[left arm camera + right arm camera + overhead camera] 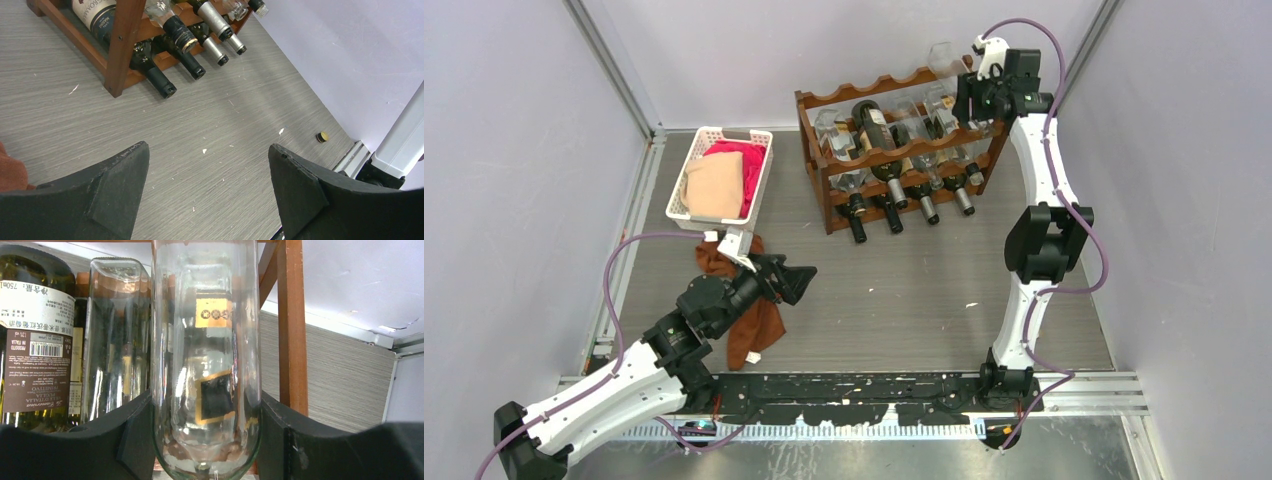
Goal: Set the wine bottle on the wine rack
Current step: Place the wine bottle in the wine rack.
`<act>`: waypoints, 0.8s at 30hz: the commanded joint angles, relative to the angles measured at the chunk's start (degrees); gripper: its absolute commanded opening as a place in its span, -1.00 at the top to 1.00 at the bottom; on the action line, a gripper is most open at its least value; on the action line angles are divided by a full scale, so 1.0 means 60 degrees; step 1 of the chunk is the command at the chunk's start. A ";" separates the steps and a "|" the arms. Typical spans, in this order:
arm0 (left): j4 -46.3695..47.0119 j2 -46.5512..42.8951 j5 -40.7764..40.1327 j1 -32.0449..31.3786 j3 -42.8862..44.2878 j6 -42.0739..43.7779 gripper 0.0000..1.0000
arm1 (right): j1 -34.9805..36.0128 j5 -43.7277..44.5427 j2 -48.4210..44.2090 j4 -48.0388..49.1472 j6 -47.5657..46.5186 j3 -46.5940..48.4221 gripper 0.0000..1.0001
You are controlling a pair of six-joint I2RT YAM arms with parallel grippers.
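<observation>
The wine rack (819,165) is dark reddish-brown wood with wavy rails and stands at the back of the table. A clear glass wine bottle (206,365) with a black and gold label lies at the rack's right end (941,108). Its base points toward the back wall, and my right gripper (205,407) is shut on the bottle, with a finger pressed to each side of the glass. The rack's right post (291,325) rises just beside the bottle. My left gripper (809,280) hovers high over the table near the front left. It is open (207,150) with nothing between its fingers.
The rack also holds a dark labelled bottle (876,128), other clear bottles and several dark ones in the bottom tier (165,82). A white basket (699,160) of cloths stands at the back left. A brown cloth (759,325) lies under the left arm. A small cap (322,137) lies near the right wall.
</observation>
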 commanded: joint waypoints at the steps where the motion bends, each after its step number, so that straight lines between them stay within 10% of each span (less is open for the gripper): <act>1: 0.0347 -0.0115 -0.0151 0.0035 0.0304 0.0209 -0.76 | 0.0000 0.0193 -0.0449 0.0969 -0.0091 0.0114 -0.29; 24: 0.0098 -0.0219 0.0024 0.0029 0.0582 0.0200 -0.76 | -0.0002 -0.0236 -0.1589 0.1092 0.0075 -0.0375 -1.00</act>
